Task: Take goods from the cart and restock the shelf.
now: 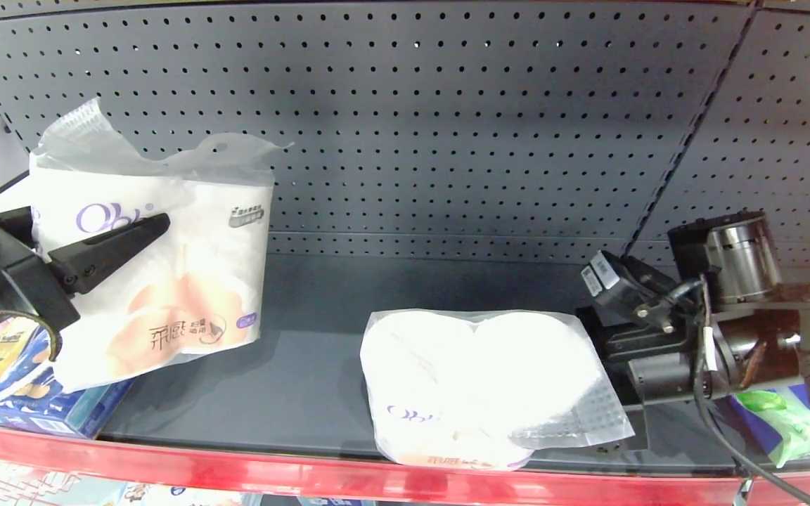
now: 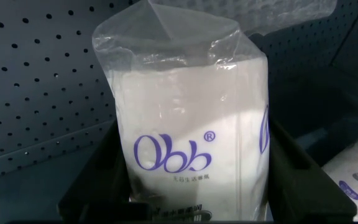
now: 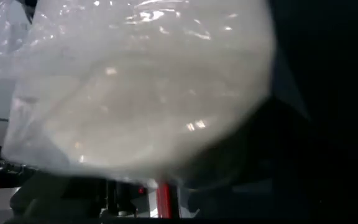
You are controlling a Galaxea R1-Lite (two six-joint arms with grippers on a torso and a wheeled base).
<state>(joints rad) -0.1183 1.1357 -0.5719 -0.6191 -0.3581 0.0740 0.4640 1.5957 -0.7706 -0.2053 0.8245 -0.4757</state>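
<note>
Crinkly plastic-wrapped upright tissue pack (image 1: 197, 281) pinched betw. L jaws.

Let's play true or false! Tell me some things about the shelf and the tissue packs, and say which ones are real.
1. The left gripper holds the upright tissue pack. True.
2. The other tissue pack hangs from the back panel. False: it lies flat on the shelf.
3. The shelf's front edge is red. True.
4. The back panel is smooth glass. False: it is grey and full of small holes.
</note>
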